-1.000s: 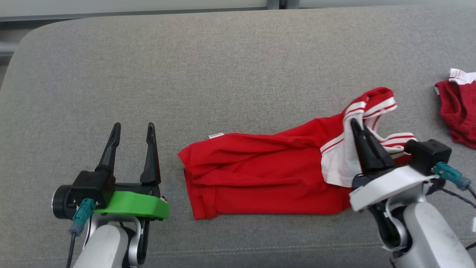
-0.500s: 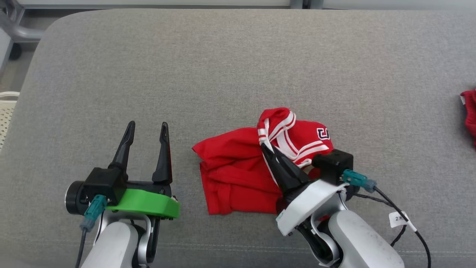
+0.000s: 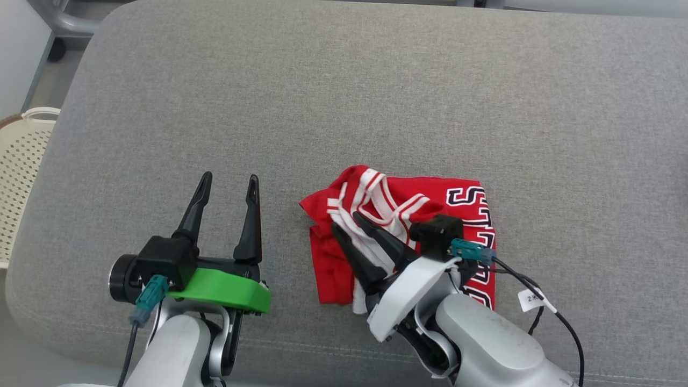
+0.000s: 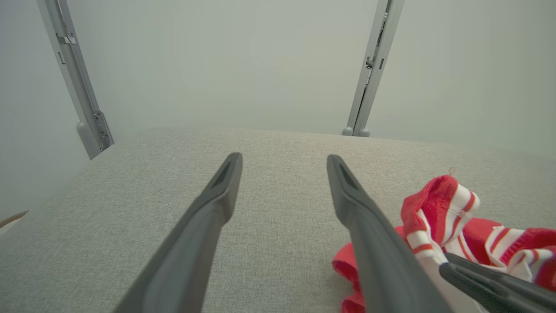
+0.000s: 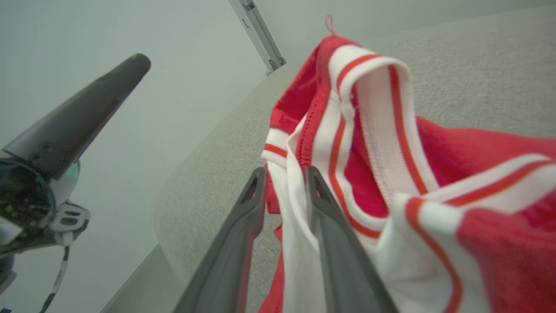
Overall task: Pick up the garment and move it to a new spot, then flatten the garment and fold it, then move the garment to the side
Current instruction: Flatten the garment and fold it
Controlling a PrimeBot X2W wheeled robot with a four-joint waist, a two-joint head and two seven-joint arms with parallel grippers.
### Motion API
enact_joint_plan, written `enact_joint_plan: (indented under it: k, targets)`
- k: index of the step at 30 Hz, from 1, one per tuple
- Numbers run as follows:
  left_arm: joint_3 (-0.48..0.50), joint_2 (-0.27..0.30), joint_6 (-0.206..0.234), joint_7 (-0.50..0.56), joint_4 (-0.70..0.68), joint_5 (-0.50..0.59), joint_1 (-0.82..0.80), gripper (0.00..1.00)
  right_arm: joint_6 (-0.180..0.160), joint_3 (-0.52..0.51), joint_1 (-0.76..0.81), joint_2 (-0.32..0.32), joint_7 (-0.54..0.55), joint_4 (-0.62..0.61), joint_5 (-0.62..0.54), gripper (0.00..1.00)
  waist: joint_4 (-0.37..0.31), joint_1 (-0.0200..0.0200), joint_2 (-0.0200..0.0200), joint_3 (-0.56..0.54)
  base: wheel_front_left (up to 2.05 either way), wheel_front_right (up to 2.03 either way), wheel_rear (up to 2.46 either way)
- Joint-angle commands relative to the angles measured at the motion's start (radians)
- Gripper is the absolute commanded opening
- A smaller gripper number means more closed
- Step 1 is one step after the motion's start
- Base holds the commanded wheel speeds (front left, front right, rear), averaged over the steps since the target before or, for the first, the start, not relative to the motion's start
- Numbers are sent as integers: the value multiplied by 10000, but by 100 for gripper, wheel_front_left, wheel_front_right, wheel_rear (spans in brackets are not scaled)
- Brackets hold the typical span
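The jersey (image 3: pixel 322 252) lying against the right fingers (image 3: pixel 352 255) is soft, matt red knit cloth with ribbed white-and-red trim, and the desk (image 3: pixel 344 97) under both pairs of fingers is covered in coarse, matt grey woven cloth. Those and the left fingers (image 3: pixel 248 226) are smooth dark plastic with a dull sheen, and behind the left pair sits a smooth, faintly glossy green plastic mount (image 3: pixel 220 287). Well to the left of the left fingers stands a cream plastic basket (image 3: pixel 21 156) with perforated walls, and beyond their tips rise grey metal posts (image 4: pixel 369 69) with a satin finish.
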Motion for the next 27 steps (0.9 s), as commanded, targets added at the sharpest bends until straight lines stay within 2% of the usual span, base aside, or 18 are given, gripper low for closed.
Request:
enact_joint_plan:
  k: [1, 7, 10, 12, 19, 20, 27]
  targets:
    - [1, 0, -50, -31, 6, 56, -162, 100, 1, 213, -151, 9, -94, -8, 132, 100, 3, -1, 0, 6, 0, 0, 0]
    - [74, 12, -31, -31, -29, 88, -108, 100, 1, 1425, -329, -4, -215, -547, 539, 100, -125, -1, 0, -14, 0, 0, 0]
    - [134, 43, 4, -31, -55, 109, -100, 100, 2, 1612, -441, -10, -241, -1008, 44, 100, -230, -1, 0, -43, 0, 0, 0]
    - [193, 87, 59, -31, -69, 115, -63, 100, 1, 1307, -365, -12, -228, -1454, -593, 100, -315, -1, 0, -78, 0, 0, 0]
    - [421, 323, 294, -29, -237, 242, 87, 100, 1, -655, 678, -12, -233, -2942, -2516, 100, -544, -1, 0, -255, 0, 0, 0]
    - [421, 323, 294, -29, -237, 242, 87, 100, 1, -655, 678, -12, -233, -2942, -2516, 100, -544, -1, 0, -255, 0, 0, 0]
    - [631, 641, 485, -30, -476, 321, 398, 100, 1, -3902, 2048, -122, -233, -4120, -3745, 100, -842, -1, 0, -496, 0, 0, 0]
